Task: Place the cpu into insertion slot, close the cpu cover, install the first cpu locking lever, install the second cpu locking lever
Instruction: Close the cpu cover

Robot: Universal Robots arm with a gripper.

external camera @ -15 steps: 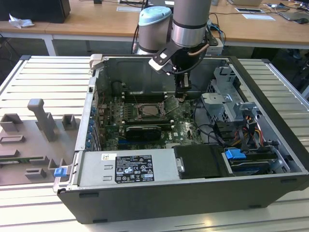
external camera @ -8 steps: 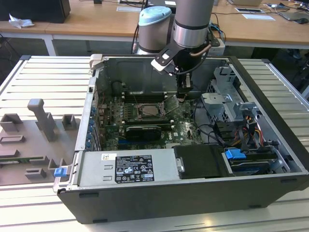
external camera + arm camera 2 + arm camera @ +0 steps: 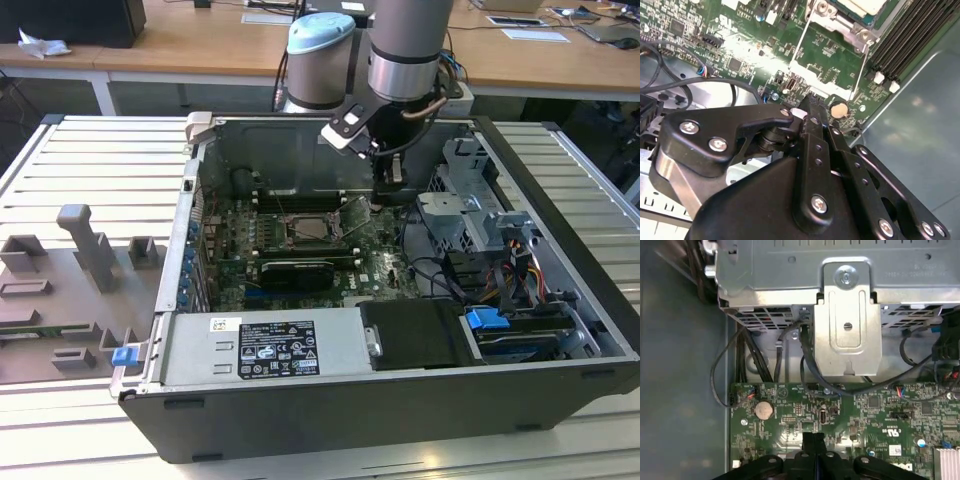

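My exterior view stands well back and high, on the power supply (image 3: 270, 345) side of the open computer case (image 3: 300, 420). It looks down into the case and across the slatted table (image 3: 100, 170) toward the desks (image 3: 200, 45). Both wrist views sit close over the motherboard (image 3: 865, 415), looking past the gripper (image 3: 814, 437). The first wrist view faces the metal drive cage (image 3: 847, 330), the second wrist view the memory slots (image 3: 910, 40). They share the coin cell battery (image 3: 764, 410) and the board around it.

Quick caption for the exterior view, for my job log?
Robot hand inside the open computer case, close over the green board, on the exterior view's right of the insertion slot.
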